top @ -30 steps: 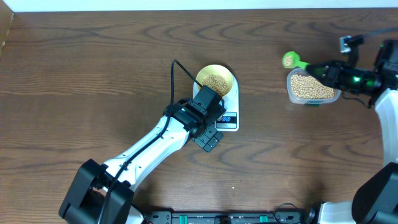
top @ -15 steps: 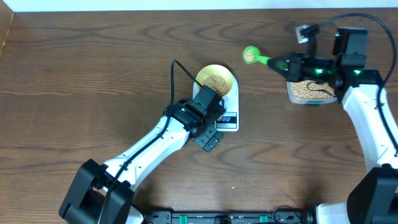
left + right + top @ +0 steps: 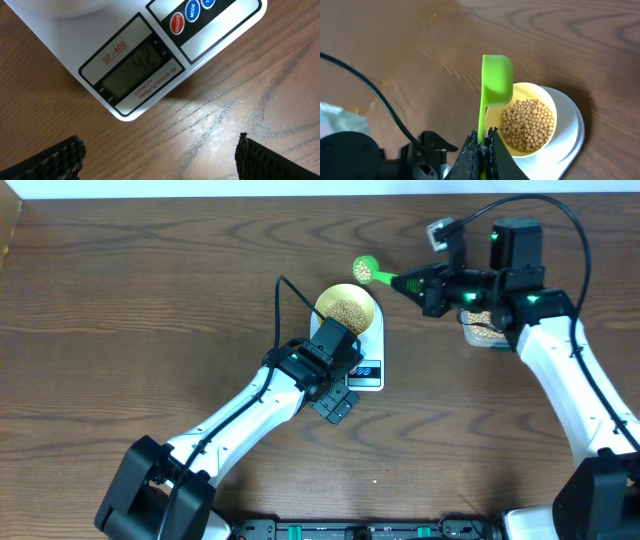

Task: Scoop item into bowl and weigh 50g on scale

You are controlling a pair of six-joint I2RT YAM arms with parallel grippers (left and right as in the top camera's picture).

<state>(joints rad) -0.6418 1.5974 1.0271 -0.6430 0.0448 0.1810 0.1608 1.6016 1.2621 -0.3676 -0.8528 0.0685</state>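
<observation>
Wood-grain table [image 3: 150,280], dark brown, glare beside white scale [image 3: 150,65]; display read 42. Left gripper [image 3: 160,155] hovered spread wide and empty, scale just ahead of its fingers. Right gripper [image 3: 482,145] clenched handle of green scoop [image 3: 497,80]. Beans [image 3: 527,125] lay in yellow bowl [image 3: 520,92] on scale, just beyond right fingertips, scoop head near bowl's rim.
</observation>
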